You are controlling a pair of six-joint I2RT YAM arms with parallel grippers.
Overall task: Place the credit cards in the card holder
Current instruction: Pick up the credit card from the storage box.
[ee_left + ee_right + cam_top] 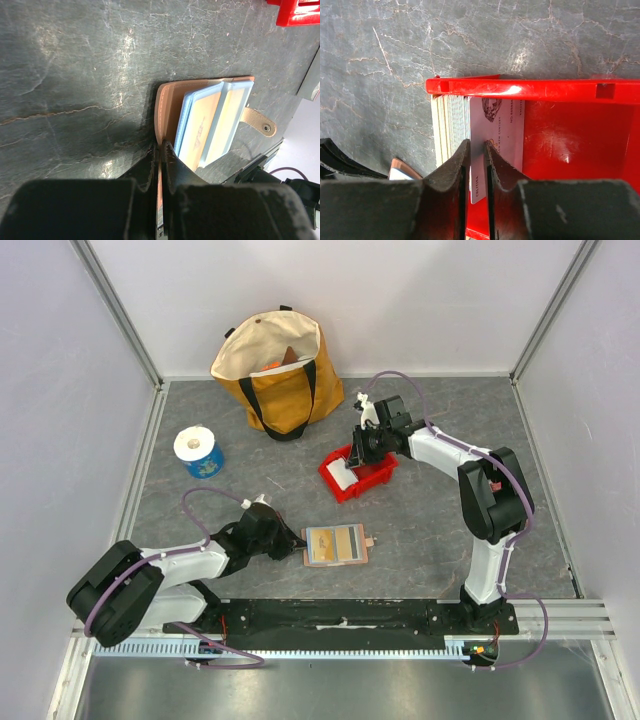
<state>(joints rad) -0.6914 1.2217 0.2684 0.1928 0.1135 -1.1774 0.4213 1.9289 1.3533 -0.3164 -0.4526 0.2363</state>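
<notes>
The tan card holder [337, 544] lies open on the table in front of the arm bases, with light blue and yellowish credit cards [210, 120] in its slots. My left gripper [293, 546] is shut on the holder's left leather edge [167, 107], pinching it between the fingertips [163, 145]. My right gripper [352, 465] reaches into the red bin [378, 476]. Its fingers [477, 147] stand a narrow gap apart around a leaning white credit card [502, 125]. A stack of more cards [451, 125] stands on edge just left of it.
A yellow tote bag [280, 370] stands at the back centre. A white-and-blue roll [198, 452] sits at the left. The red bin's rim [535, 91] runs just beyond my right fingertips. White walls enclose the table on three sides.
</notes>
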